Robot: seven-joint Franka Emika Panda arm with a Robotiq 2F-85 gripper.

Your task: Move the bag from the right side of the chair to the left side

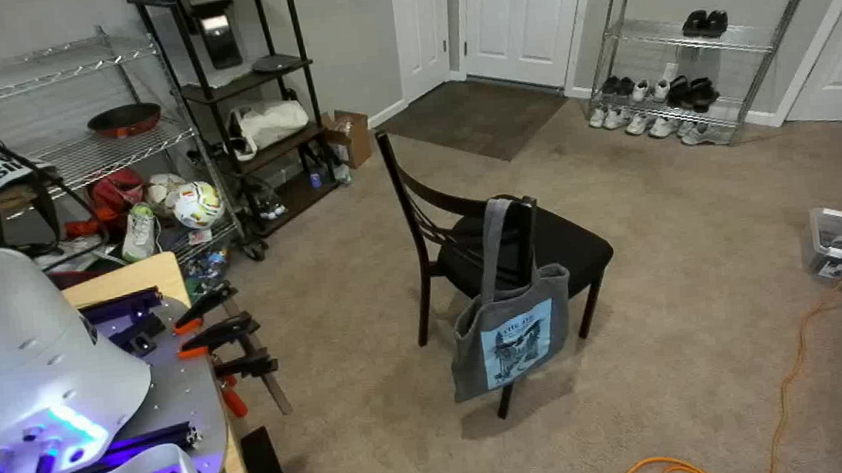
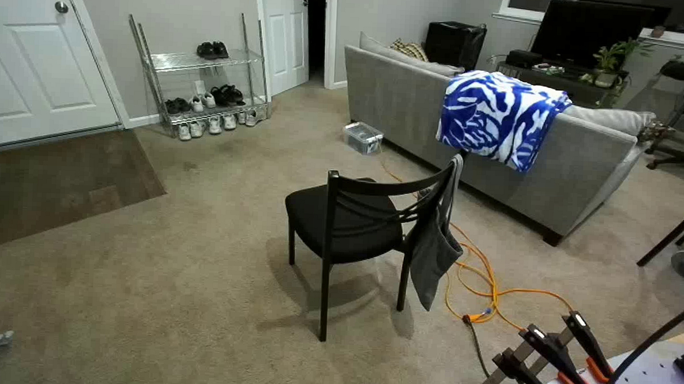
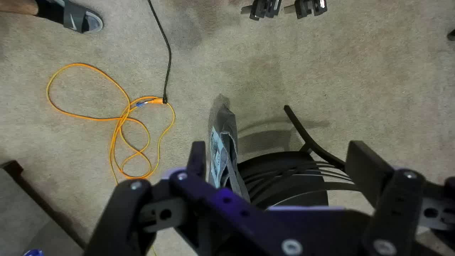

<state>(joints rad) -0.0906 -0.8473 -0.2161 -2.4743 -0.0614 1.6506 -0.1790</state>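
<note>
The blue-grey bag (image 1: 471,359) hangs by its straps over the right post of the chair's backrest, its pale blue print facing outward. It hangs edge-on in an exterior view (image 2: 434,256) and in the wrist view (image 3: 224,122). The black chair (image 1: 572,241) stands upright on the carpet; it also shows in an exterior view (image 2: 346,227) and in the wrist view (image 3: 273,160). My gripper (image 3: 278,151) is open and empty above the chair, fingers wide apart. In the wrist view, the bag and backrest appear between the fingers, below them. The gripper is not clearly visible in the exterior views.
An orange cord (image 2: 491,279) lies on the carpet beside the chair. A grey sofa (image 2: 392,96) with a blue-white blanket stands behind. Clamps (image 1: 222,333) jut from the robot's table edge. A black shelf rack (image 1: 252,86) stands beyond. A person's foot (image 3: 80,19) shows.
</note>
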